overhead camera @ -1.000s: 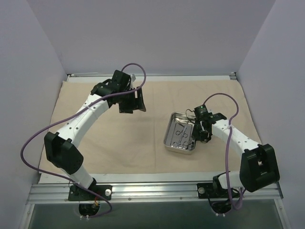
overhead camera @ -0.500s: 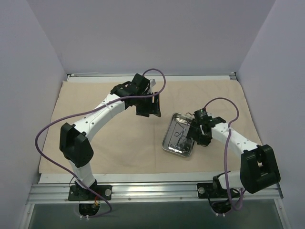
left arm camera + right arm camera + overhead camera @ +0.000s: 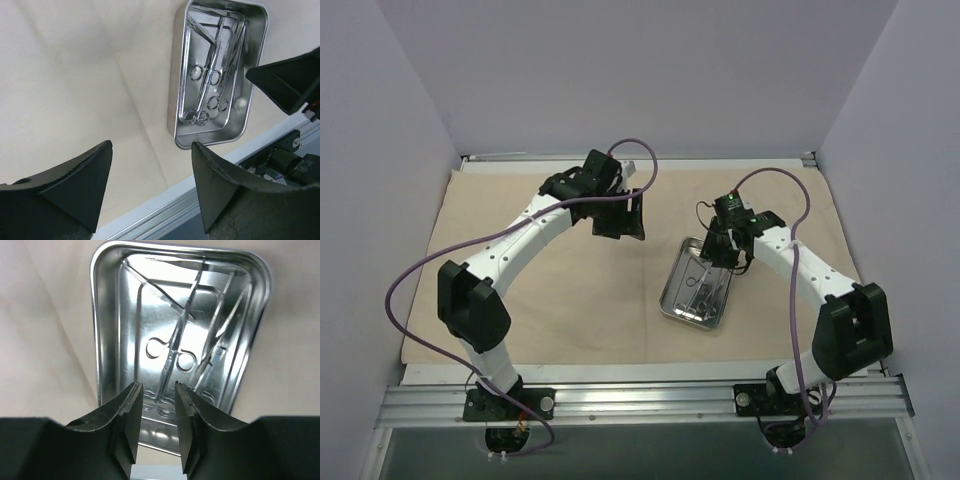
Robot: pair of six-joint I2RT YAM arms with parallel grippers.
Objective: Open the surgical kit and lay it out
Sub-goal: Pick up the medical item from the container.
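The beige cloth wrap (image 3: 550, 290) lies spread flat over the table. The steel tray (image 3: 670, 312) sits on it right of centre, with several ring-handled instruments (image 3: 700, 290) lying inside. My left gripper (image 3: 620, 215) hovers wide open and empty to the tray's far left. In the left wrist view the tray (image 3: 176, 75) and the instruments (image 3: 210, 80) lie up and to the right, beyond my left gripper's right finger. My right gripper (image 3: 722, 250) hangs over the tray's far end. In the right wrist view my right gripper (image 3: 156, 390) has its jaws a narrow gap apart and empty, above the tray (image 3: 95, 330) and the instruments (image 3: 175, 350).
A metal rail (image 3: 640, 400) runs along the near table edge, also in the left wrist view (image 3: 165, 215). Pale walls close the left, right and back sides. The cloth has crease lines (image 3: 135, 100). Purple cables loop off both arms.
The right gripper has left the tray's right side and moved up over its far end. The tray has shifted slightly left and turned. The left arm swung right, then back a little.
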